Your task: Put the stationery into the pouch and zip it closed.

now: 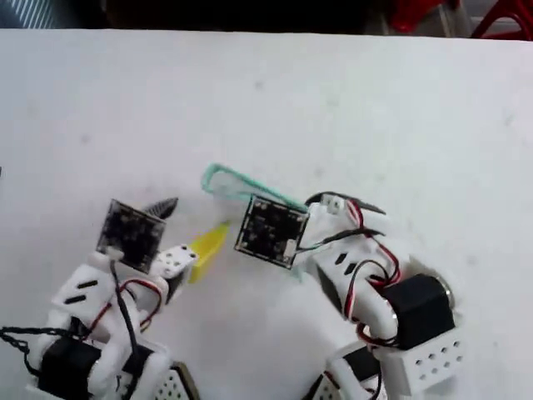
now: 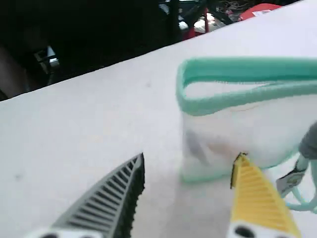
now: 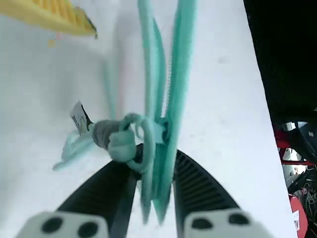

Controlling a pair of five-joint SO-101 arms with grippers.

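A clear pouch (image 2: 233, 124) with a teal zipper rim (image 1: 237, 185) stands on edge on the white table, its mouth gaping. Faint dark shapes show through its wall; I cannot tell what they are. My left gripper (image 2: 190, 159) is open, its black finger (image 1: 163, 207) and yellow finger (image 1: 208, 243) just short of the pouch's near end and holding nothing. My right gripper (image 3: 158, 154) is shut on the pouch's teal edge (image 3: 166, 99), close to the zipper's teal cord pull (image 3: 106, 136). In the high view that arm's wrist camera (image 1: 271, 229) covers its fingers.
The white table (image 1: 375, 108) stretches open behind and to both sides of the pouch. Its far edge meets a dark background with red chair parts (image 1: 433, 15). Both arm bases crowd the near edge.
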